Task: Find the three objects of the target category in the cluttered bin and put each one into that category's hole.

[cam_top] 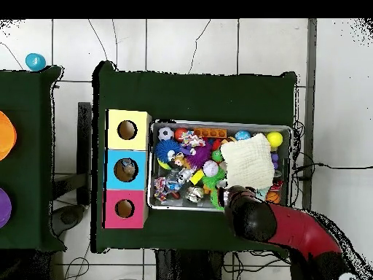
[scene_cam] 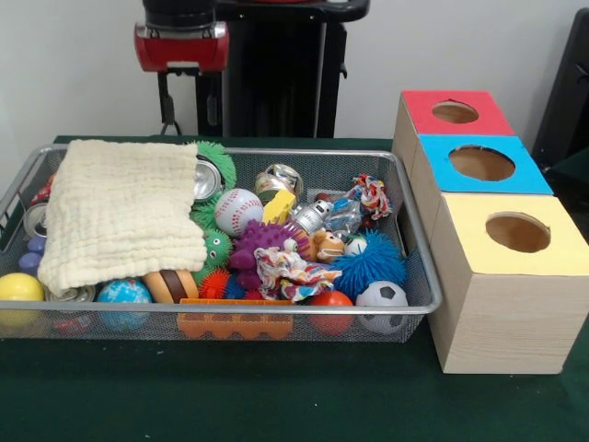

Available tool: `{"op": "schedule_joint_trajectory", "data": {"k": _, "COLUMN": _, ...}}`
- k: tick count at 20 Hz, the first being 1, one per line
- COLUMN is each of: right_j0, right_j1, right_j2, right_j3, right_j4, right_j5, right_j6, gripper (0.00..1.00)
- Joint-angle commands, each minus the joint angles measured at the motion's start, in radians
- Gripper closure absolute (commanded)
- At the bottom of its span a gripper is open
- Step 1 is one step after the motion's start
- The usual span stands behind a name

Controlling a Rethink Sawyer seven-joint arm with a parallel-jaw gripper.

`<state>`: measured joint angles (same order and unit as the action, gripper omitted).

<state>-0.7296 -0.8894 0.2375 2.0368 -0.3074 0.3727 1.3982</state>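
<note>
A wire bin [scene_cam: 419, 267] sits on the green table [scene_cam: 276, 405], crammed with toys. A cream cloth [scene_cam: 120, 212] lies spread over its left part in the front view, hiding what is beneath. Beside the cloth lie a baseball [scene_cam: 237, 211], a purple spiky ball [scene_cam: 262, 244], a blue spiky ball [scene_cam: 373, 262], a soccer ball [scene_cam: 381, 304], a globe ball [scene_cam: 123, 295], a yellow ball [scene_cam: 18, 290] and an orange plastic block [scene_cam: 235, 322].

Just beside the bin stand three wooden boxes with round holes: the red box [scene_cam: 456, 112], the blue box [scene_cam: 480, 164] and the yellow box [scene_cam: 515, 235].

The claw [scene_cam: 170, 124] hangs above the bin's far edge, over the cloth; it is apart.
</note>
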Motion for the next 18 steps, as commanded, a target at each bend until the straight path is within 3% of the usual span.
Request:
{"op": "schedule_joint_trajectory", "data": {"k": 1, "right_j0": 0.007, "right_j1": -0.108, "right_j2": 0.092, "right_j3": 0.122, "right_j4": 0.092, "right_j5": 0.043, "right_j6": 0.130, "gripper": 0.00}}
{"op": "schedule_joint_trajectory", "data": {"k": 11, "right_j0": 0.172, "right_j1": -0.175, "right_j2": -0.002, "right_j3": 0.233, "right_j4": 0.207, "right_j5": -0.051, "right_j6": 0.294, "gripper": 0.00}}
{"op": "schedule_joint_trajectory", "data": {"k": 18, "right_j0": 0.280, "right_j1": -0.181, "right_j2": -0.084, "right_j3": 0.258, "right_j4": 0.261, "right_j5": -0.094, "right_j6": 0.340, "gripper": 0.00}}
